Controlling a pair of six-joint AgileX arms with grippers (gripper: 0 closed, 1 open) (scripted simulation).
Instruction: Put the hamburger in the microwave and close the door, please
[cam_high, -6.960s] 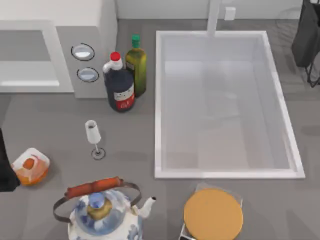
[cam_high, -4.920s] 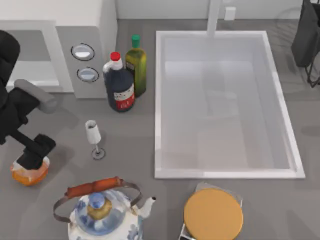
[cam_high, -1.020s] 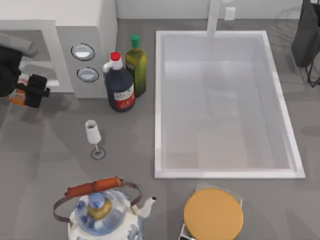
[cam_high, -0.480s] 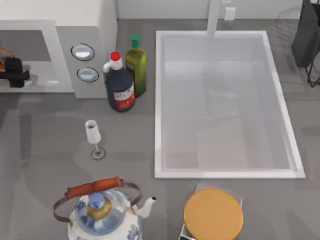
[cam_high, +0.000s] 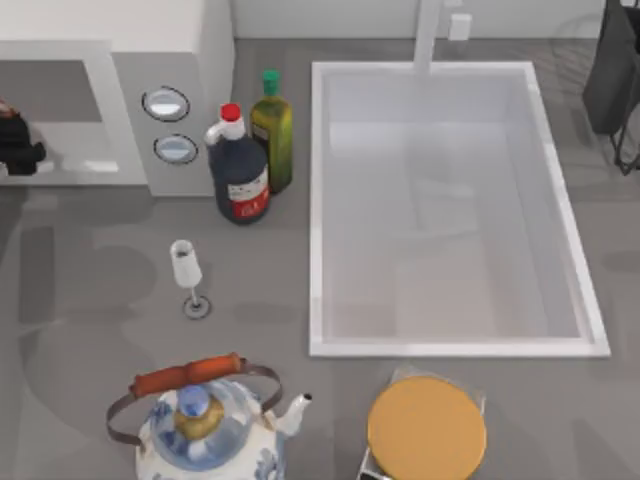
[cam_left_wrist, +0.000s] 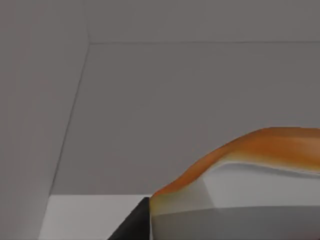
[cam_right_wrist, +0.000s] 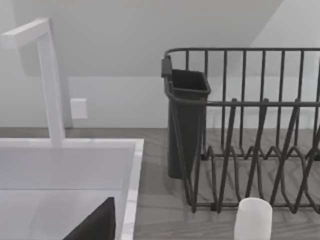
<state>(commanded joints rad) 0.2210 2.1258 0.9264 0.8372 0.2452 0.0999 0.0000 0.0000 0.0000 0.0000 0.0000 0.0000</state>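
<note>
Presently noted at the top view's far left: left gripper (cam_high: 18, 150) reaching into the open cavity of the microwave (cam_high: 170, 60), further in than half a second ago, when orange of the hamburger was visible beside it at the cavity mouth. Hamburger (cam_left_wrist: 250, 165) seen close in the left wrist view, orange bun on its pale tray against grey inner walls; judged inside the cavity and not yet set down. State of the left jaws: cannot tell from these views, though likely clamped on the tray. Meaning for the task: insertion nearly complete; release, withdrawal and closing the door remaining. Moving rightward: dark sauce bottle (cam_high: 238, 170) and green oil bottle (cam_high: 272, 130) just beside the control panel, wine glass (cam_high: 187, 275) in front, kettle (cam_high: 205, 420) near the front edge of the table (cam_high: 100, 290); bottles judged closest to any door swing or retreat path. Sink (cam_high: 450, 210) well apart. Right gripper (cam_right_wrist: 95, 225) parked near the dish rack (cam_right_wrist: 250, 130); jaws cannot be judged.
</note>
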